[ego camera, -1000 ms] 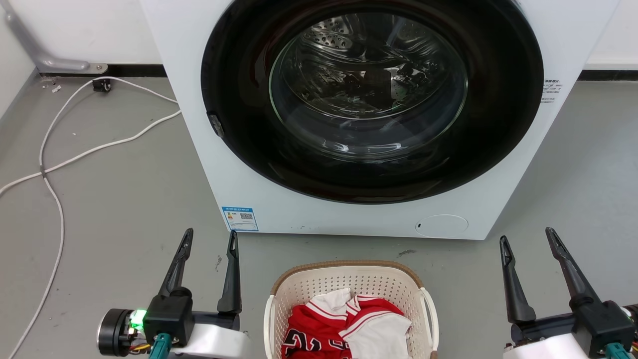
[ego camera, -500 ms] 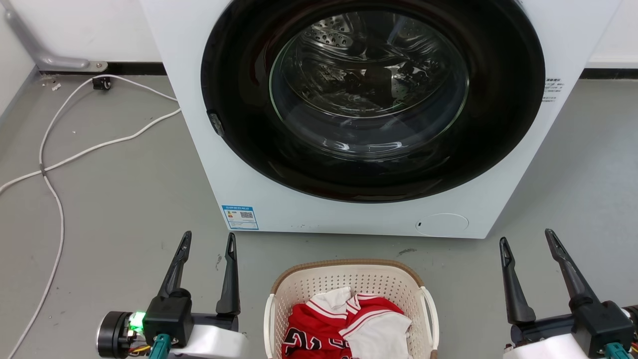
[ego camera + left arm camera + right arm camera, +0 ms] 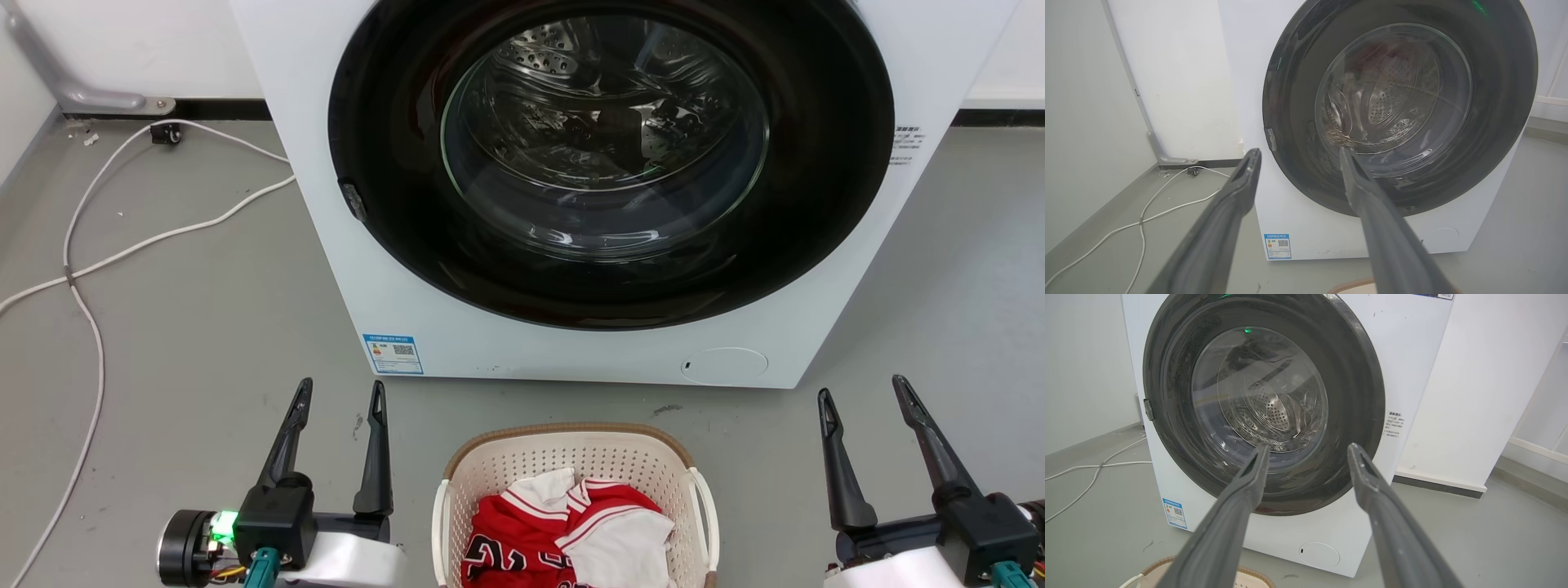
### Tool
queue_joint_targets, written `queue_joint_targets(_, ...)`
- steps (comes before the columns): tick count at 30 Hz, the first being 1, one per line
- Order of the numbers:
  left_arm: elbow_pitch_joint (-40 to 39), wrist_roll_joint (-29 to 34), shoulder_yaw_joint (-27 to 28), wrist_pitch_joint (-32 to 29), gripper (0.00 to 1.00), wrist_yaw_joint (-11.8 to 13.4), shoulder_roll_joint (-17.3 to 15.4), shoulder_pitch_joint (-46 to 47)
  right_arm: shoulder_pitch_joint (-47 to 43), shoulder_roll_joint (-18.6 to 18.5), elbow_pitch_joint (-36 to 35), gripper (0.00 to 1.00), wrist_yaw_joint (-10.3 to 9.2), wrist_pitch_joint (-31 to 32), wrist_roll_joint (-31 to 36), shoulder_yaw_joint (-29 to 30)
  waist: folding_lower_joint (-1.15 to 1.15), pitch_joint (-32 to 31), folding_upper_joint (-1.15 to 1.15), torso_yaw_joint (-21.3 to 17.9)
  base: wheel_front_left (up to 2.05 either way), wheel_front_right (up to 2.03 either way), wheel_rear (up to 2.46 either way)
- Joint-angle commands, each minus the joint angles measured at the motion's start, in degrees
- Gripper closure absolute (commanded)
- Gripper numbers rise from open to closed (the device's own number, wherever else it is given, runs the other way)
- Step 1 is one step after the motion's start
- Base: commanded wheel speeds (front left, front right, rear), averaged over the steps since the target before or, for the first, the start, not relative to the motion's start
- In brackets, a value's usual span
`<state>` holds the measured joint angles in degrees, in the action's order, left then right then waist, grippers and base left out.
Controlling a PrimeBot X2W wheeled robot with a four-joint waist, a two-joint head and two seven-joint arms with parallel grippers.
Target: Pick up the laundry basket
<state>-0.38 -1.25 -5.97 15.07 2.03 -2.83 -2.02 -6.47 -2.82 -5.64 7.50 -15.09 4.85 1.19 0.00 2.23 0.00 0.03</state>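
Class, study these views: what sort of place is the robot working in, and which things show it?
Probably a laundry or utility room: a front-loading washing machine, a laundry basket of red-and-white clothes before it, on a grey floor.

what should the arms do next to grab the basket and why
Probably swing both inward and down to the white side handles: the left end effector and right end effector are open, flanking the laundry basket on the floor without touching it.

My left pincer (image 3: 343, 384), lower left, is showing dark tapered fingers (image 3: 286, 445), black housing (image 3: 277, 510), a green light (image 3: 224, 518); my right pincer (image 3: 861, 386) is showing a teal plug (image 3: 1008, 576).
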Motion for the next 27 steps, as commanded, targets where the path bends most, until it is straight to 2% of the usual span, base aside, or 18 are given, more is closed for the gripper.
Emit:
queue_joint_targets(1, -0.2, 0.2, 0.0, 0.2, 0.0, 0.0, -0.1, -0.4, -0.3, -0.1, -0.2, 0.0, -0.02, -0.1, -0.3, -0.1, 0.0, 0.2, 0.0, -0.1, 0.0, 0.0, 0.0)
queue_joint_targets(13, 2.9, 0.0, 1.0, 0.2, 0.0, -0.9, -0.1, 5.0, 4.1, -0.1, 1.3, 0.0, -0.02, -0.1, 0.3, -0.7, 0.0, 5.1, 0.0, 0.0, 0.0, 0.0, 0.0)
queue_joint_targets(19, 8.7, -0.2, 2.1, 0.2, 0.0, -2.7, -0.2, 11.6, 10.8, -0.1, 9.9, 0.0, -0.03, -0.1, 1.6, -2.6, 0.0, 11.7, 0.0, 0.0, 0.0, 0.0, 0.0)
queue_joint_targets(27, 22.7, -0.7, 2.7, 0.2, 0.0, -5.6, -1.0, 21.2, 20.7, -0.1, 21.5, 0.0, -0.03, -0.1, 3.6, -3.4, 0.0, 20.3, 0.0, -0.6, 0.0, 0.0, 0.0)
